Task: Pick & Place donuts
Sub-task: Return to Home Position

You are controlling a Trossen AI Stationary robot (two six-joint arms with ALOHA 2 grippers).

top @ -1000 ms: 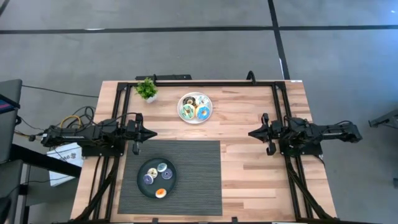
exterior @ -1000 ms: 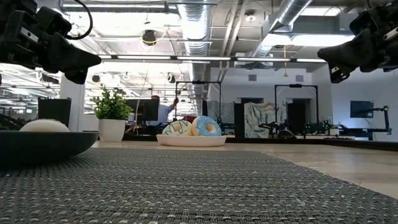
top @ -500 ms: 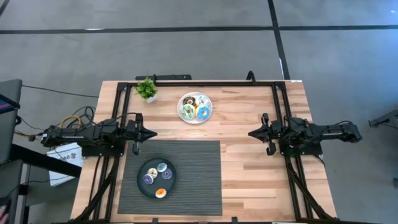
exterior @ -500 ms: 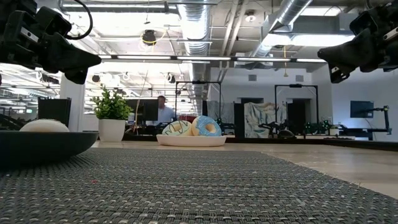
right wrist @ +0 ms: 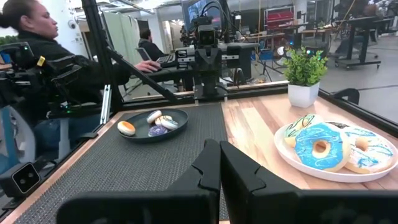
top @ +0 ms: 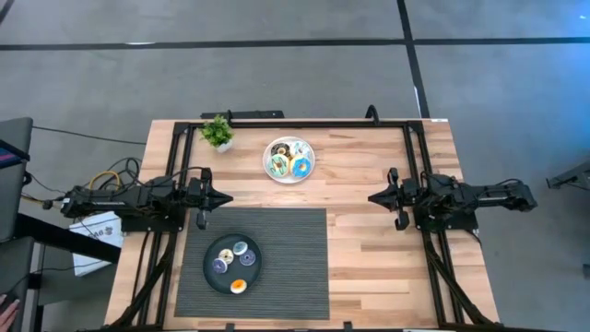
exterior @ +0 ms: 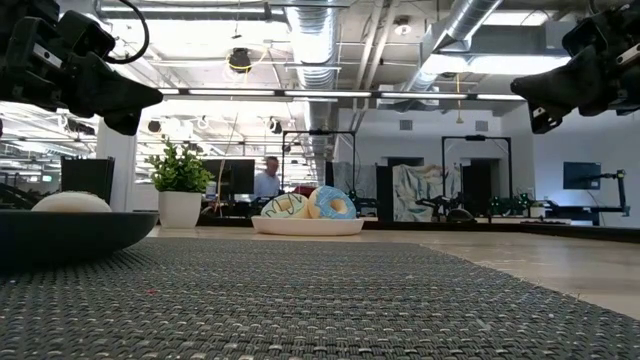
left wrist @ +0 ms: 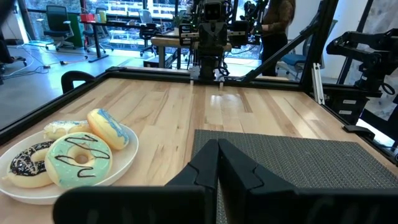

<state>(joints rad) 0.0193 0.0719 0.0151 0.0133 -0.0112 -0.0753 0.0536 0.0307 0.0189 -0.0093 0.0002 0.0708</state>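
Four larger donuts (chocolate point(left wrist: 28, 163), green point(left wrist: 78, 158), blue point(left wrist: 109, 127), white point(right wrist: 364, 149)) lie on a white plate point(top: 289, 175) at the table's far middle. Several coin-sized donuts point(top: 232, 258) lie in a black dish point(top: 210, 275) on the mat, near left. My left gripper point(top: 226, 196) hovers shut above the table's left side, pointing right, between plate and dish. My right gripper point(top: 371, 196) hovers shut above the right side, pointing left. In the wrist views each one's fingertips, left point(left wrist: 217, 144) and right point(right wrist: 219, 144), meet with no gap.
A small potted plant point(top: 218, 132) stands at the far left, beside the plate. A grey woven mat point(top: 286, 267) covers the near middle, under the dish. Black frame rails point(top: 304, 121) run along the far edge and both sides. A seated person point(right wrist: 37, 50) is beyond the table's left side.
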